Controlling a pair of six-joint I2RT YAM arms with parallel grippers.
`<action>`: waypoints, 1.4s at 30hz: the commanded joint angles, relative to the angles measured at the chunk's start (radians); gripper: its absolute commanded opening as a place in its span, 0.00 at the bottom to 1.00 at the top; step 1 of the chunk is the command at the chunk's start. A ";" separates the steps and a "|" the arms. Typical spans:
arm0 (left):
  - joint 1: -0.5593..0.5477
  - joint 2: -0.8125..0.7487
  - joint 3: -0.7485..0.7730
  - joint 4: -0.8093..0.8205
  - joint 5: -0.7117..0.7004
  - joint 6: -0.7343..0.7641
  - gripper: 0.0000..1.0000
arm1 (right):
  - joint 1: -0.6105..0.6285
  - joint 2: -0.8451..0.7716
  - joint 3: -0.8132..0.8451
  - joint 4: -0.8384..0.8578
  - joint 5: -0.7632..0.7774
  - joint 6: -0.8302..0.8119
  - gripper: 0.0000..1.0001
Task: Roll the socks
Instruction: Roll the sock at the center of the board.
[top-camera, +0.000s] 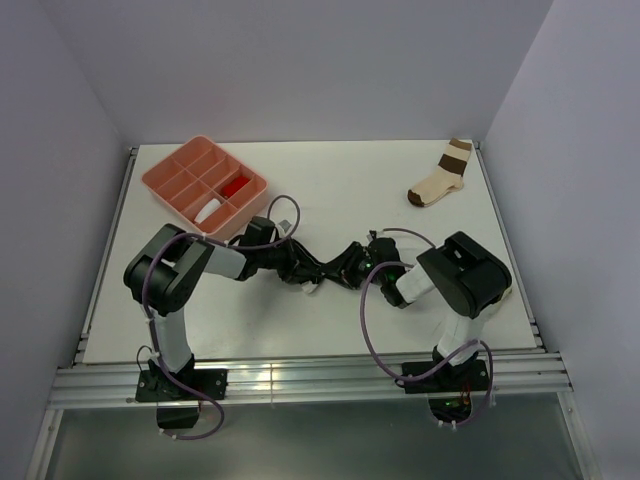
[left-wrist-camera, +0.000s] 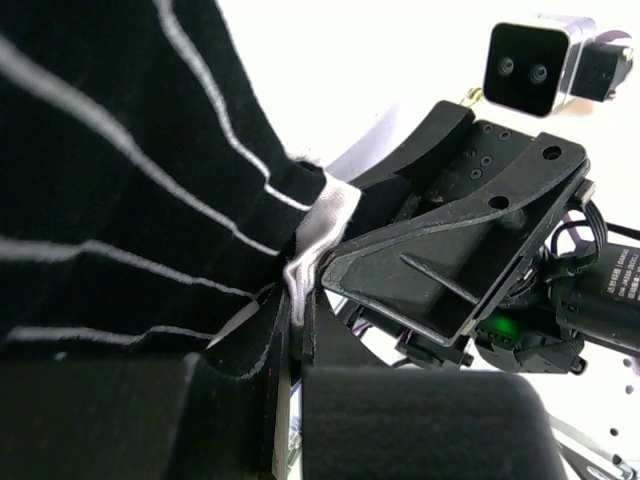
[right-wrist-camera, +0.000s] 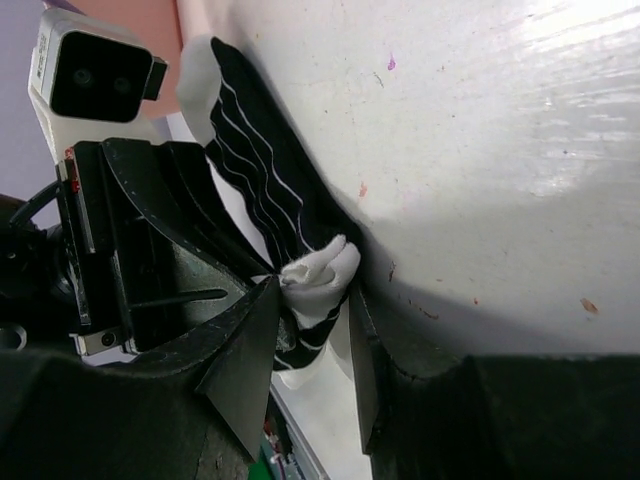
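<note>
The black sock with thin white stripes (top-camera: 312, 272) is bunched at my two grippers' fingertips at the middle of the table. My left gripper (top-camera: 298, 268) is shut on it; in the left wrist view (left-wrist-camera: 295, 330) the striped sock (left-wrist-camera: 120, 200) fills the left half and its white end sits pinched at the fingertips. My right gripper (top-camera: 345, 270) faces the left one. In the right wrist view (right-wrist-camera: 315, 290) its jaws stand partly apart, closing on the bunched white end of the striped sock (right-wrist-camera: 260, 190). A white roll (top-camera: 208, 211) and a red one (top-camera: 237, 187) lie in the tray.
A pink compartment tray (top-camera: 172, 158) sits at the back left. A cream sock with broad brown bands (top-camera: 440, 180) lies at the back right, near the table's edge. The right gripper's body (left-wrist-camera: 450, 250) crowds the left wrist view.
</note>
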 joint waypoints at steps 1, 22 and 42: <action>0.000 0.012 -0.004 0.076 0.036 -0.010 0.00 | 0.006 0.057 -0.004 -0.047 -0.006 -0.019 0.42; -0.054 -0.206 0.105 -0.399 -0.335 0.375 0.40 | 0.011 -0.133 0.336 -0.929 0.212 -0.307 0.00; -0.566 -0.292 0.087 -0.241 -1.116 0.835 0.58 | 0.040 0.034 0.703 -1.436 0.252 -0.352 0.00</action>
